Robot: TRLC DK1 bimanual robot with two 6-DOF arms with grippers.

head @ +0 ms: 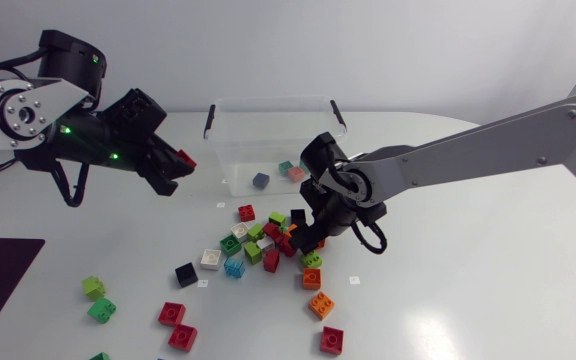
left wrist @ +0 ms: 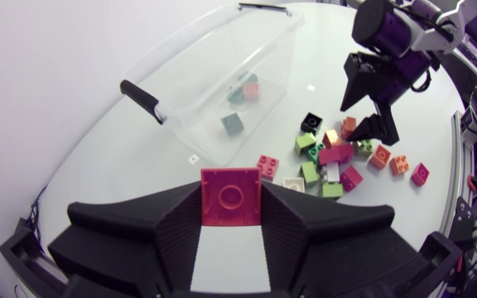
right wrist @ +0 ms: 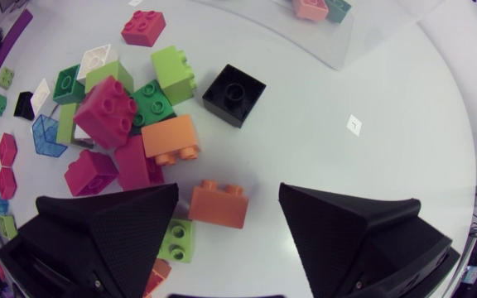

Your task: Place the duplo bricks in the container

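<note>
Two bricks in play: one carried, one about to be picked.
My left gripper (left wrist: 231, 187) clamped a red brick (left wrist: 231, 197) beside the container (head: 268, 101); next, I judged, it should clear the rim. My right gripper (right wrist: 228, 189) hung wide open over an orange brick (right wrist: 219, 204).

**Inspector:** Counter finish?
**Assistant:** The counter (head: 488, 300) was plain white, with no pattern.
**Inspector:** And the container?
**Assistant:** The container (head: 238, 150) was clear, with black handles (head: 209, 121). The bricks seen through it were a slate-blue brick (head: 261, 180), a teal brick (head: 286, 167) and a salmon-pink brick (head: 296, 173).
**Inspector:** Loose bricks?
**Assistant:** We recorded a black brick (right wrist: 233, 93), an orange brick (right wrist: 219, 204), a lime-green brick (right wrist: 173, 73), a white brick (right wrist: 98, 60) and a see-through blue brick (right wrist: 48, 136), all solid colours.
**Inspector:** Equipment?
**Assistant:** The left fingers (left wrist: 139, 240) and the right fingers (right wrist: 106, 232) were matte black. The brick at the left fingers was a red brick (left wrist: 231, 197). The right arm (head: 488, 150) was silver-grey.
</note>
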